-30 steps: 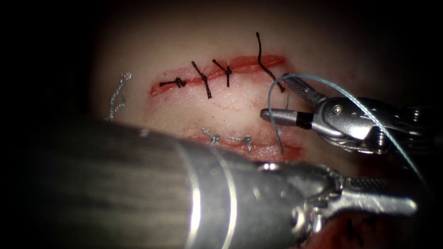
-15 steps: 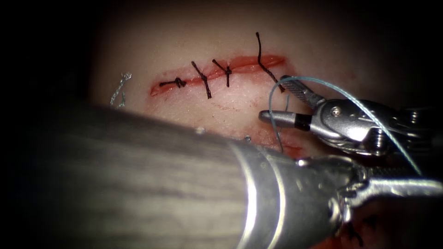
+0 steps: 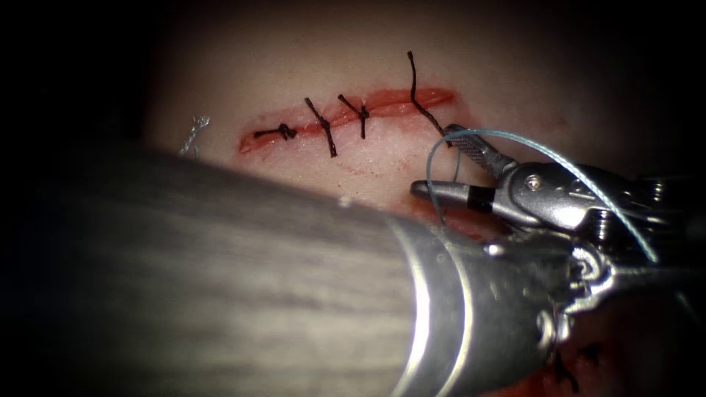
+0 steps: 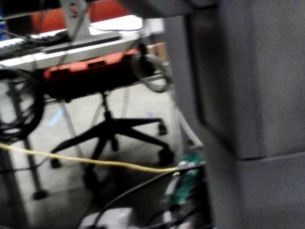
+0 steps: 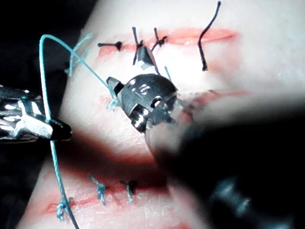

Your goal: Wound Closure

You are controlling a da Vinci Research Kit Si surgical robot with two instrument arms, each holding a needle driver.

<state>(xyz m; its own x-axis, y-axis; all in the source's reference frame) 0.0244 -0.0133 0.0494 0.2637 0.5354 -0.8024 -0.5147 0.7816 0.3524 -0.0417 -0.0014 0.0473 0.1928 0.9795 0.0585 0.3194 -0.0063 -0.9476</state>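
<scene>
The left tool's shaft (image 3: 294, 294) has slid further right across the tissue (image 3: 368, 173) in the last second. It now covers the lower cut (image 5: 152, 195) and its blue knots (image 5: 100, 188) in the endoscope view, which leaves little room along the tissue's near edge. The far edge, by the upper cut (image 3: 390, 103) and its black stitches (image 3: 323, 129), lies open.

The right tool (image 3: 434, 158) has barely moved. Its jaws are spread wide and grip nothing, with the thread (image 3: 529, 143) looped over them. The left tool (image 5: 59, 130) jaws look closed on that thread. I cannot tell where the needle is.
</scene>
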